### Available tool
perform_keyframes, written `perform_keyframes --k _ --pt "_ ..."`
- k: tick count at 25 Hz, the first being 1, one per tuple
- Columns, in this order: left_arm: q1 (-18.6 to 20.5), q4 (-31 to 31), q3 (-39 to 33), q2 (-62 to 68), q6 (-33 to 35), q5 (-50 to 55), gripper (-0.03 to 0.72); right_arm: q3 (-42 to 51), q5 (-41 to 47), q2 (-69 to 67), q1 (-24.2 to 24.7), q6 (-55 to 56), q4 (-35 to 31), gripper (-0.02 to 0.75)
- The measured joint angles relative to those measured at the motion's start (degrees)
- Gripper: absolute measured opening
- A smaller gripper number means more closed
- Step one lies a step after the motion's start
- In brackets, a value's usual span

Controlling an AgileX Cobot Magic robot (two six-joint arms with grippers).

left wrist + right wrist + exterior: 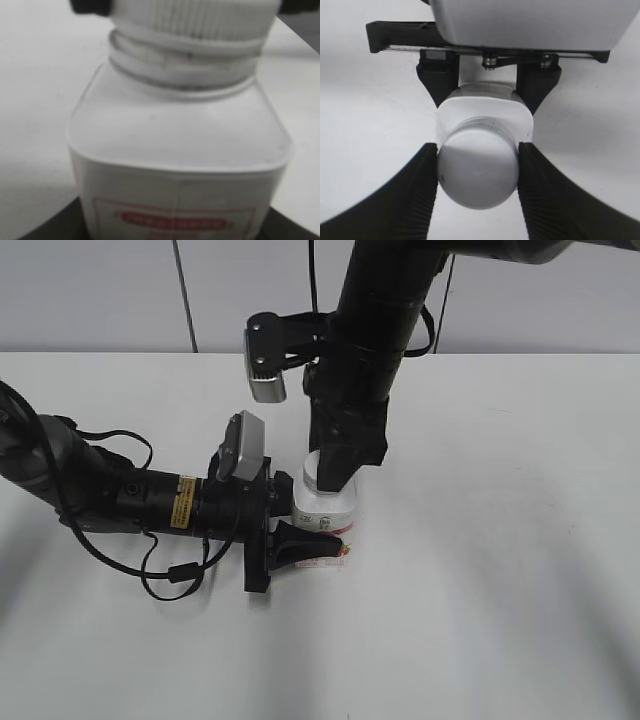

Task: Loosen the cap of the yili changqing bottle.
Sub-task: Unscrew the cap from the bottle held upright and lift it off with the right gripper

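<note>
Right hand (pixel 478 172) comes down from above and is clamped on the cap (pixel 478 170), one ribbed black finger (pixel 422 190) pressed against each side of its white rim. Left hand (pixel 300 540) reaches in low from the left and is closed around the body of the yili changqing bottle (pixel 327 508), its fingers bracing both sides in the right wrist view. Bottle stands upright on the white counter (pixel 500 540), near its middle. Left wrist view shows the red-banded label (pixel 172 220) facing that camera and a smooth collar ring just under the cap
</note>
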State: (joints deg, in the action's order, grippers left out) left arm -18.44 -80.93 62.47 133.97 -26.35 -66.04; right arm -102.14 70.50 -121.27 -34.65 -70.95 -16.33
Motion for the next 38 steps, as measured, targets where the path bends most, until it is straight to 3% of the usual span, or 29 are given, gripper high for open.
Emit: perform_keyframes --k 7,14,38 --pt "0.0 -0.1 0.1 0.0 0.0 0.0 0.363 -0.1 0.1 0.0 0.0 -9.2 0.4 0.388" --pt "0.0 -0.1 0.1 0.0 -0.1 0.1 0.363 -0.1 0.1 0.0 -0.1 -10.9 1.1 0.388" --pt "0.0 -1.4 0.1 0.0 -0.4 -0.6 0.362 -0.2 -0.3 2.1 -0.2 -1.2 2.3 0.386"
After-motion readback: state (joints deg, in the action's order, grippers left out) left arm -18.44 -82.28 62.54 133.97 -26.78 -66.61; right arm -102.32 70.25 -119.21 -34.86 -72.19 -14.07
